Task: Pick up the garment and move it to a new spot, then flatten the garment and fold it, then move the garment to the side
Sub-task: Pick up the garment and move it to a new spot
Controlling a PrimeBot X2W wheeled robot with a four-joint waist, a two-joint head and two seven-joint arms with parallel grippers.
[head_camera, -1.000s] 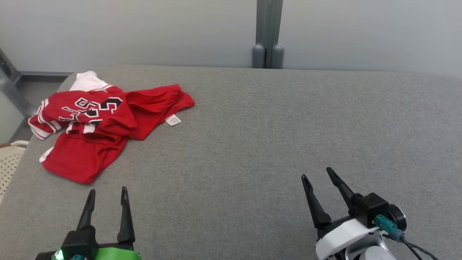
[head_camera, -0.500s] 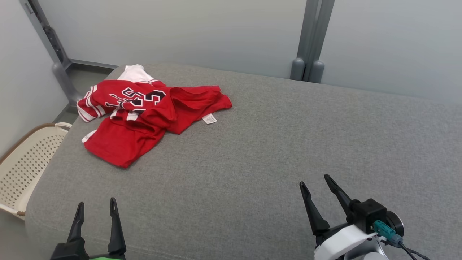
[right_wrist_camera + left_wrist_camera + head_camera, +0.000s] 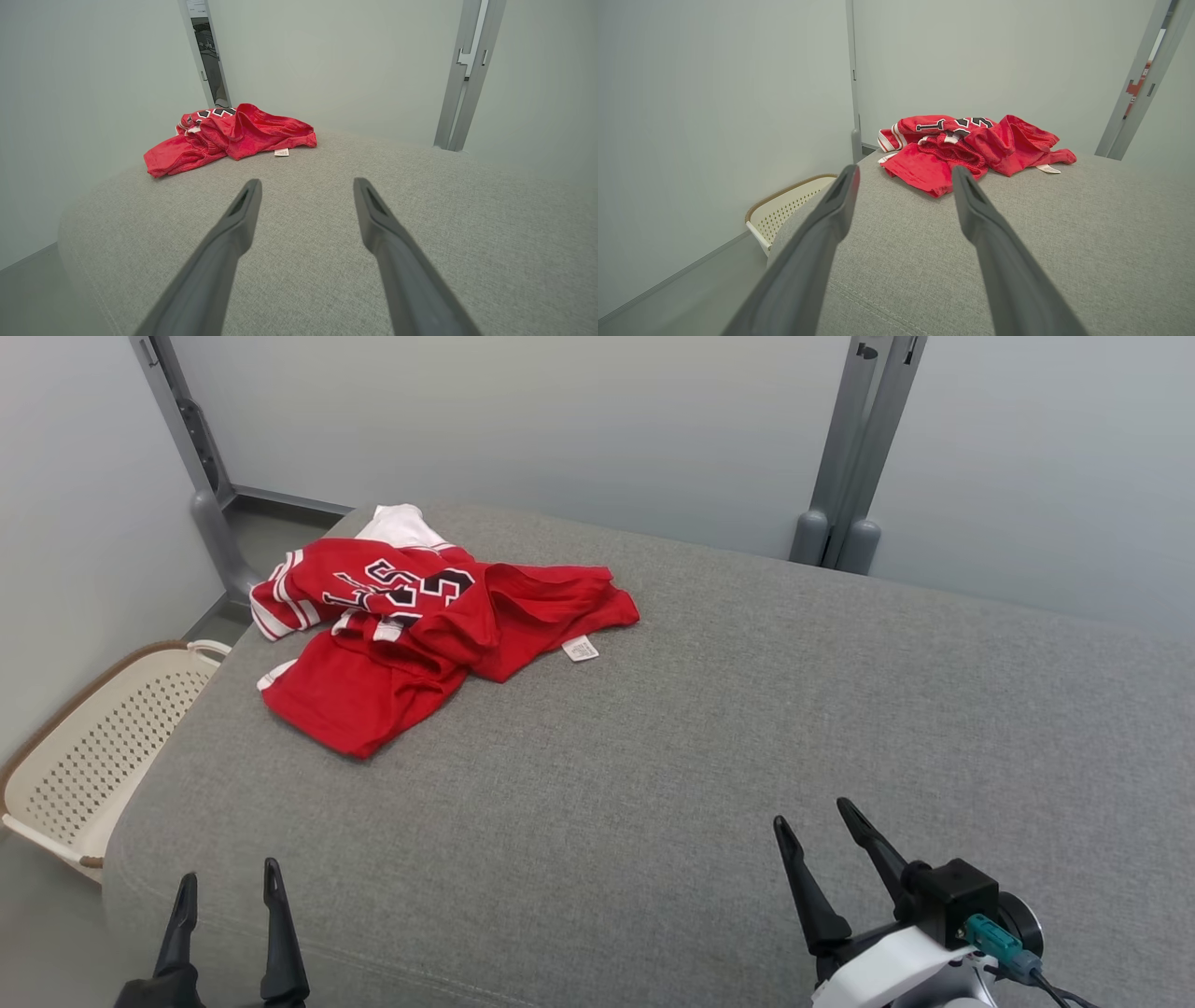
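Head view has the red garment (image 3: 411, 644) crumpled at the far left corner of the grey bed (image 3: 653, 756), well apart from both claws, with the left claw (image 3: 231, 871) spread wide at the near left corner and the right claw (image 3: 811, 812) equally wide near the near edge, both empty.

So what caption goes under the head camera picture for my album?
Crumpled red jersey on a gray cushion, left claw and right claw open and empty.
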